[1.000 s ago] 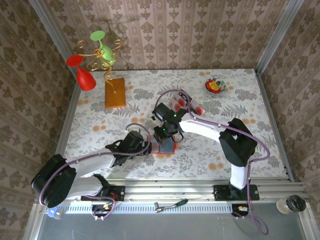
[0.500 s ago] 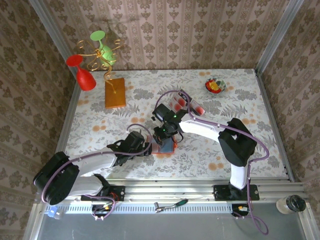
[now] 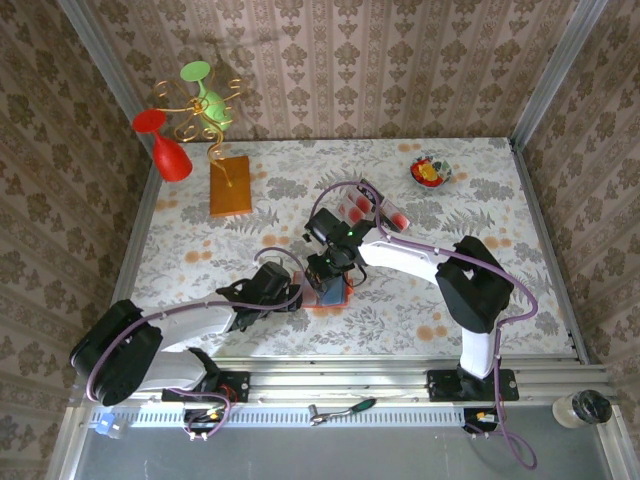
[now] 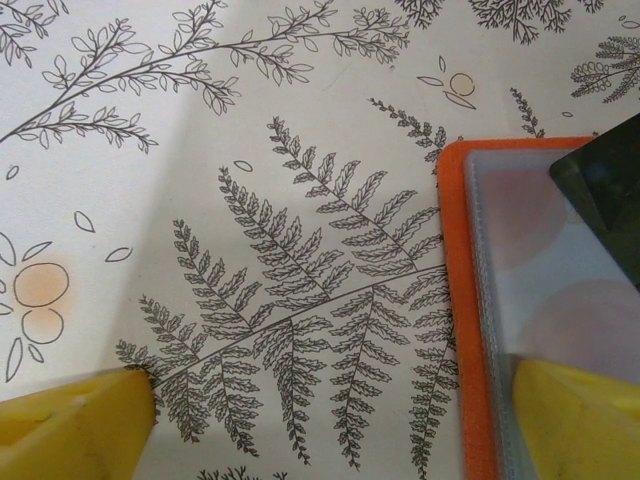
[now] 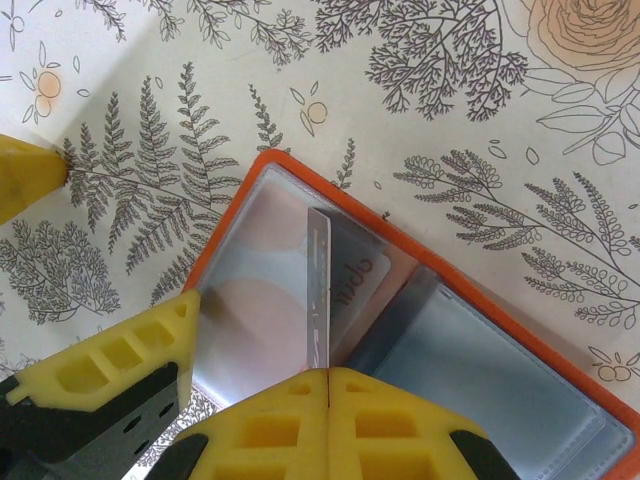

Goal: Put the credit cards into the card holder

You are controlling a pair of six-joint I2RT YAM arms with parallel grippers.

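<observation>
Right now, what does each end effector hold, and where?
The right end effector pinches a credit card by its near edge; the left end effector holds nothing.

Open orange card holder (image 5: 480, 380), credit card (image 5: 350, 285) upright above it

The card holder (image 5: 262, 160) has a smooth orange leather-like rim and glossy clear plastic pockets. The credit card (image 5: 350, 285) is thin, glossy plastic. The right claw (image 5: 328, 375) is matt yellow plastic. The worktop (image 5: 480, 100) carries a matt printed covering.
</observation>
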